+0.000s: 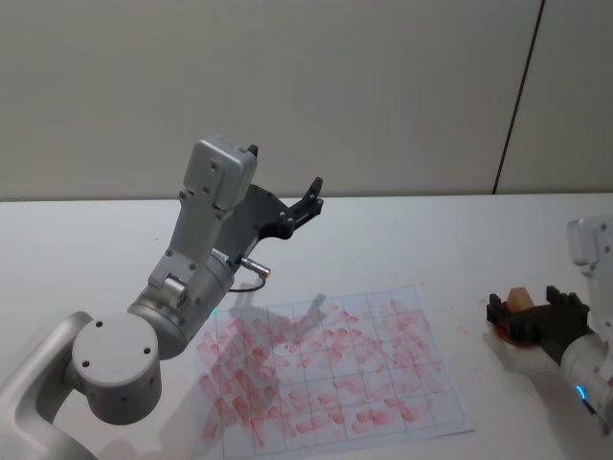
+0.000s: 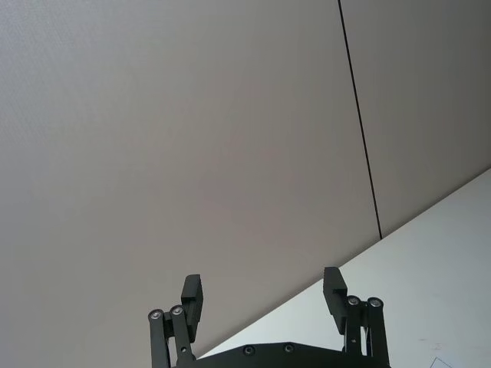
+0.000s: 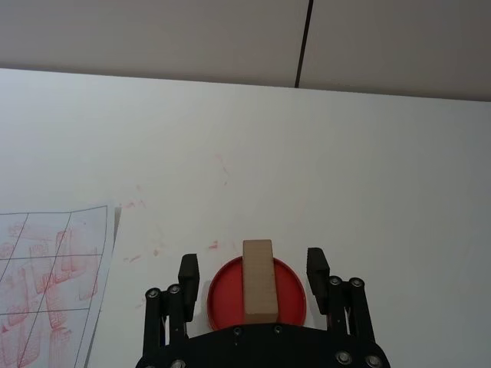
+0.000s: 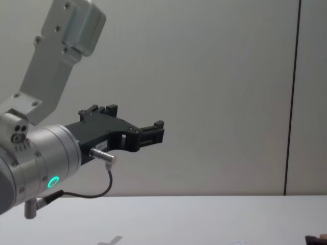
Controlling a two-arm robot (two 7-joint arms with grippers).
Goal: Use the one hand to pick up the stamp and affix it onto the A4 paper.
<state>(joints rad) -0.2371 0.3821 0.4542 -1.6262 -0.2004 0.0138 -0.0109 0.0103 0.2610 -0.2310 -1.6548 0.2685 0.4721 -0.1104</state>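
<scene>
Right of A4 paper [image 1: 330, 379], we see right gripper [image 3: 253, 263] low over table [image 3: 368, 176], fingers apart, flanking stamp [image 3: 258, 280] with gaps both sides. Stamp stands on red pad [image 3: 293, 295]. Left gripper [image 2: 265, 295] raised, pointing at wall, fingers spread.

The white table [image 1: 77, 240] bears a red-marked gridded paper [image 1: 330, 369] at six o'clock, with a round red pad [image 3: 222, 295] at its three o'clock.
</scene>
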